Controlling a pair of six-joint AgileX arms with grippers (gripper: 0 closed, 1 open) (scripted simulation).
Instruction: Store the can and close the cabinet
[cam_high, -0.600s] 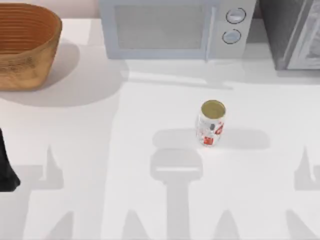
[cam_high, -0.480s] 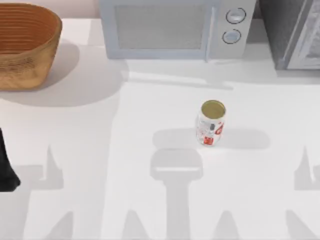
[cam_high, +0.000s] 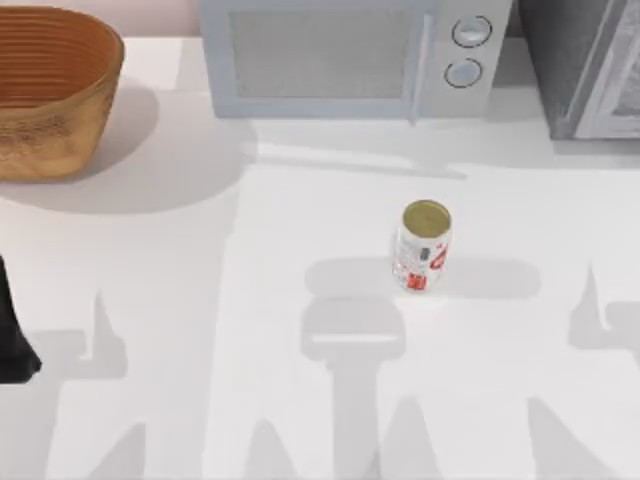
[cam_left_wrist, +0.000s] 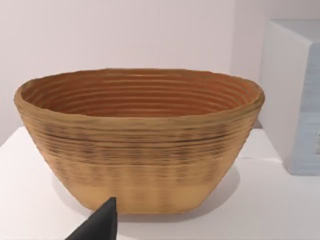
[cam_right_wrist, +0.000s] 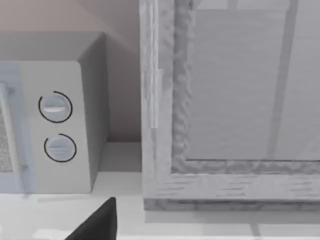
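The can stands upright near the middle of the table, white with red markings and a dull gold top. The grey cabinet is at the back right, with a pale panel at an angle on its front. In the right wrist view the cabinet's pale frame is close ahead, and a dark tip of my right gripper pokes in at the picture's edge. A dark part of my left arm sits at the table's left edge, far from the can. My left gripper's dark tip faces the basket.
A woven brown basket stands at the back left. A white microwave with two round knobs stands at the back centre, beside the cabinet. Open tabletop surrounds the can.
The shadows at the table's right side have shifted leftward, so my right arm has moved. The can and my left arm have stayed put.
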